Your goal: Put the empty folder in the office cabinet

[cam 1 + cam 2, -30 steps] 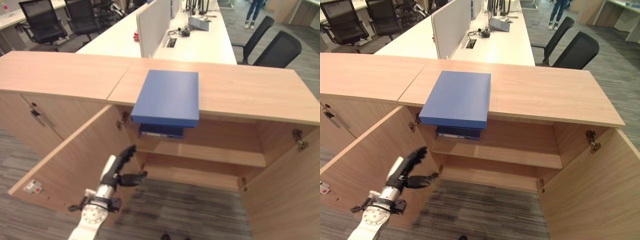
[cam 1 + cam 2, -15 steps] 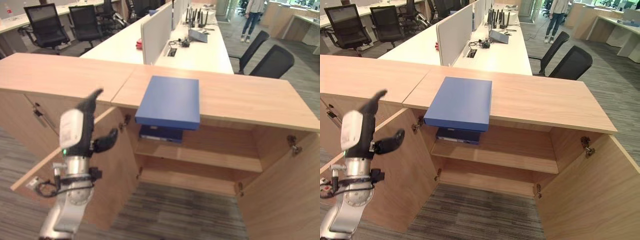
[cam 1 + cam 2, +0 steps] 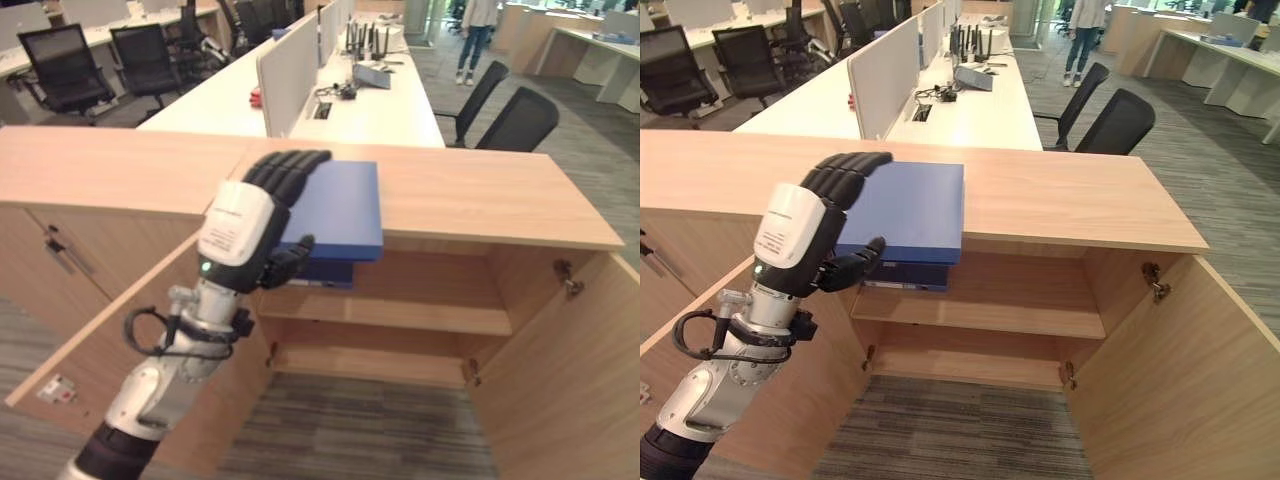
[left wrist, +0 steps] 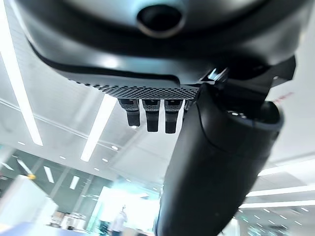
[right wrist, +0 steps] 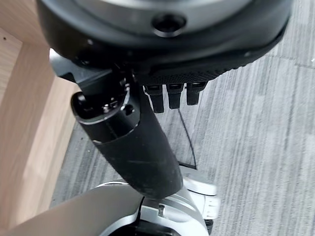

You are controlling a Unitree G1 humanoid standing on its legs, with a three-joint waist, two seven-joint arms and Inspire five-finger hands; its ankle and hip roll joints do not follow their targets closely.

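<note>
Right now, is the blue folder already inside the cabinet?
No, the blue folder lies on the cabinet top, overhanging its front edge.

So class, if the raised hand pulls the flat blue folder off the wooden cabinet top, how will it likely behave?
The flat blue folder probably stays stiff: its overhanging edge does not sag. It may tip forward early, since it juts past the wooden cabinet top. The left hand, open beside it, likely needs a wide grip.

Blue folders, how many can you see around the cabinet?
2: one blue folder lying on the cabinet top, overhanging its edge; another on the upper shelf beneath. Others may be hidden.
</note>
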